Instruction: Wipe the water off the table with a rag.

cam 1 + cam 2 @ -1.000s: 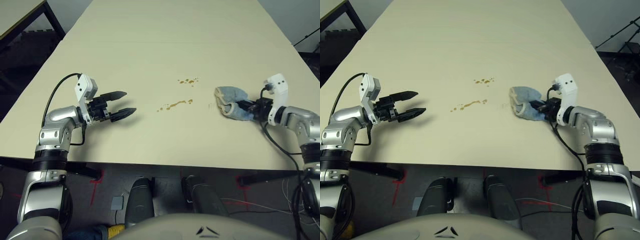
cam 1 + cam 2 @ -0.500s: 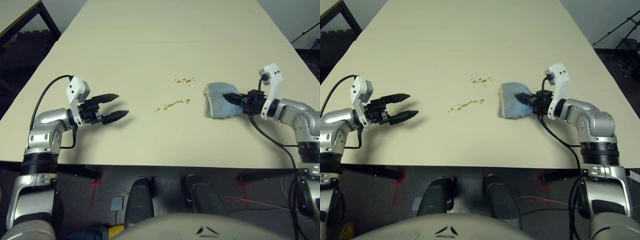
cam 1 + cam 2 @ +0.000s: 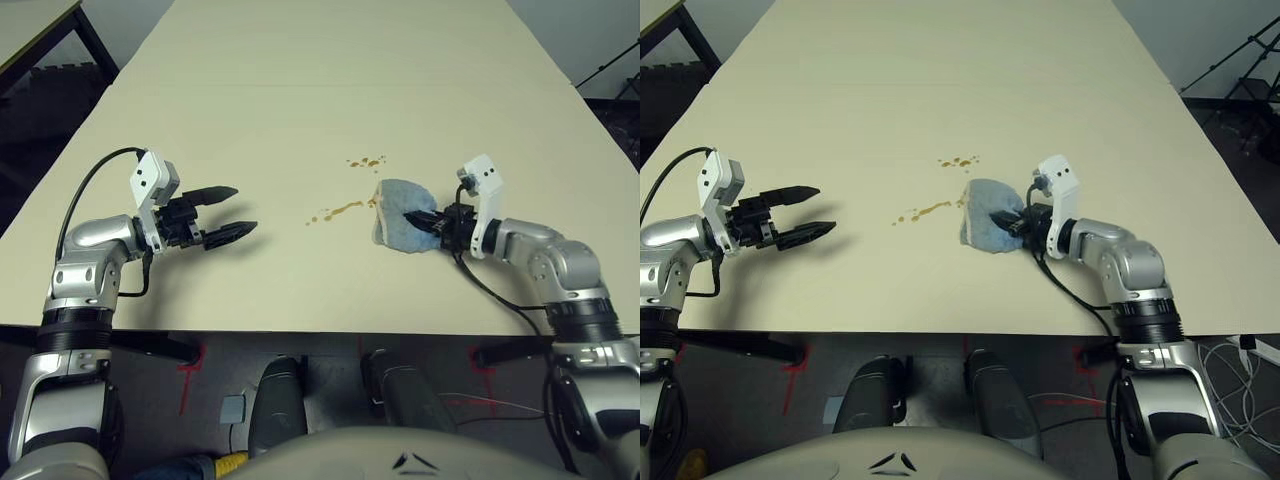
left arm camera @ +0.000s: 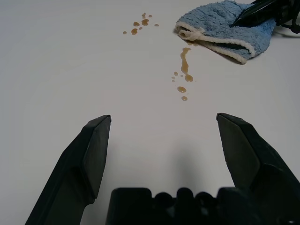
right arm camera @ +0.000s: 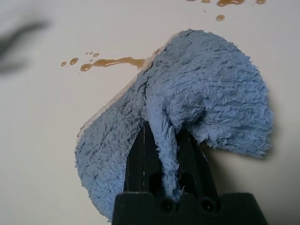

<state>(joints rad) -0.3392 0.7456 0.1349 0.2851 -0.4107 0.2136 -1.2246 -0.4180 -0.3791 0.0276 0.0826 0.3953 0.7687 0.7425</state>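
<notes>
The light blue rag (image 3: 398, 222) lies bunched on the cream table (image 3: 300, 90), right of centre. My right gripper (image 3: 414, 216) is shut on a fold of it, which stands pinched between the two black fingers (image 5: 140, 159). The rag's left edge meets the right end of a thin brown water streak (image 3: 345, 209). A cluster of small water drops (image 3: 367, 162) sits just behind the streak. My left gripper (image 3: 245, 208) hovers open over bare table well to the left of the water, pointing toward it, with nothing between its fingers (image 4: 96, 140).
A second black-framed table (image 3: 30, 25) stands at the far left corner. A dark stand leg (image 3: 610, 70) rises beyond the table's right edge. Red tape marks (image 3: 190, 362) are on the floor below the near edge.
My right gripper has dragged the rag leftward across the table until it reaches the streak. The left gripper stays open and has shifted only slightly.
</notes>
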